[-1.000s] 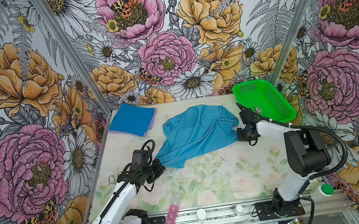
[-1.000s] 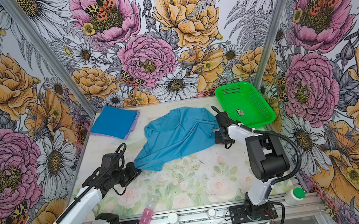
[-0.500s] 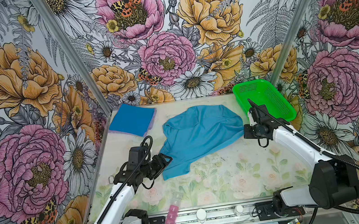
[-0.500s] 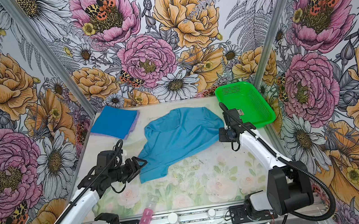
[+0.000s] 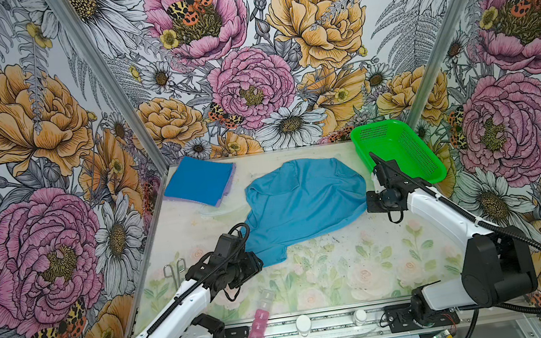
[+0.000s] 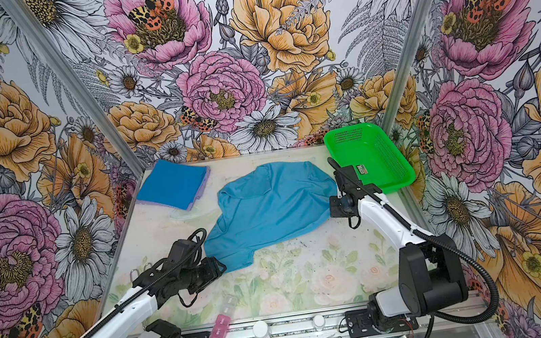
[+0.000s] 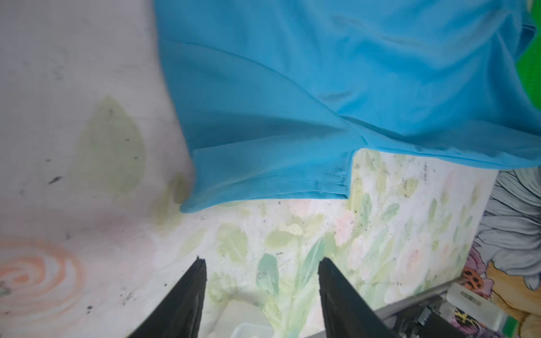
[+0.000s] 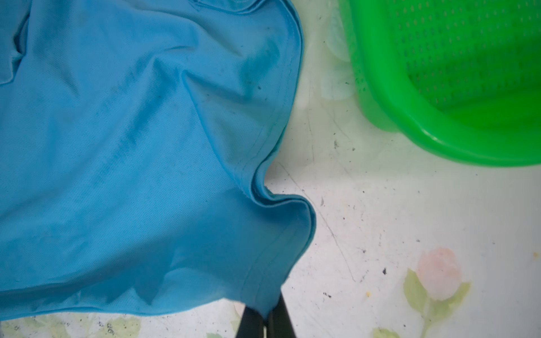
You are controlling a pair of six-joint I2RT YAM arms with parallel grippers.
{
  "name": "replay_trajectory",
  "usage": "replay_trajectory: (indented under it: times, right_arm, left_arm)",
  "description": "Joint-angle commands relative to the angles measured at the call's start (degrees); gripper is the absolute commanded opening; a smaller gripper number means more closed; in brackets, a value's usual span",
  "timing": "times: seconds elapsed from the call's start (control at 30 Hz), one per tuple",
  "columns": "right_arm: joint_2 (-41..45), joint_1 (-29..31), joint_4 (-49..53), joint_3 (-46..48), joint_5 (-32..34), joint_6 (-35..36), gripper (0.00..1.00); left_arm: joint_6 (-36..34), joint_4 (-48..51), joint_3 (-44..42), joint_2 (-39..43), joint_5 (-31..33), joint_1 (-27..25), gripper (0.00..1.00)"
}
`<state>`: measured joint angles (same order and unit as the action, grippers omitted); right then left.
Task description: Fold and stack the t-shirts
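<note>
A teal-blue t-shirt (image 5: 302, 204) (image 6: 267, 209) lies rumpled and unfolded in the middle of the table. At the back left sits a stack of folded t-shirts (image 5: 200, 184) (image 6: 174, 188), a deeper blue square on top of a lavender one. My left gripper (image 5: 256, 264) (image 7: 261, 260) stands open just short of the teal shirt's near sleeve hem (image 7: 272, 181), with nothing between its fingers. My right gripper (image 5: 369, 203) (image 8: 265, 317) is shut on the teal shirt's right hem corner (image 8: 281, 263), at the shirt's right edge.
A green mesh basket (image 5: 398, 153) (image 8: 439, 117) stands at the back right, close behind my right wrist. Scissors (image 5: 174, 271) lie by the left table edge. A pink pill box (image 5: 260, 320) and white bottle caps (image 5: 303, 323) sit at the front rail.
My left gripper went from shut to open and let go of the teal shirt's near corner. The shirt has shifted to the right, still held by my right gripper.
</note>
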<state>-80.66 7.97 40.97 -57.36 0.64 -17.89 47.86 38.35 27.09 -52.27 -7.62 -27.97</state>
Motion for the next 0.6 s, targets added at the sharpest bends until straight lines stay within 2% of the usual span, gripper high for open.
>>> replay_trajectory:
  times: [0.0,0.13,0.3,0.43,0.57]
  right_arm:
    - [-0.42,0.55,-0.22,-2.20,0.83,0.83,0.00]
    - [-0.37,0.62,-0.37,-2.23,0.76,0.84,0.00]
    - [-0.46,0.90,-0.53,-2.03,0.53,0.75,0.00]
    - [-0.64,0.96,-0.59,-2.05,0.49,0.75,0.00]
    - [-0.89,1.00,-0.62,-2.49,0.37,0.75,0.00]
  left_arm:
    - [0.62,1.00,-1.85,-0.50,9.19,-0.67,0.52]
    - [-1.27,-0.36,-1.53,-3.59,11.80,-0.65,0.51]
    - [-3.12,-5.39,-2.18,-7.45,10.68,-0.03,0.51]
    - [-3.82,-7.23,-2.48,-9.84,10.69,0.54,0.39]
    - [-4.94,-9.07,-2.53,-12.28,10.62,1.45,0.35]
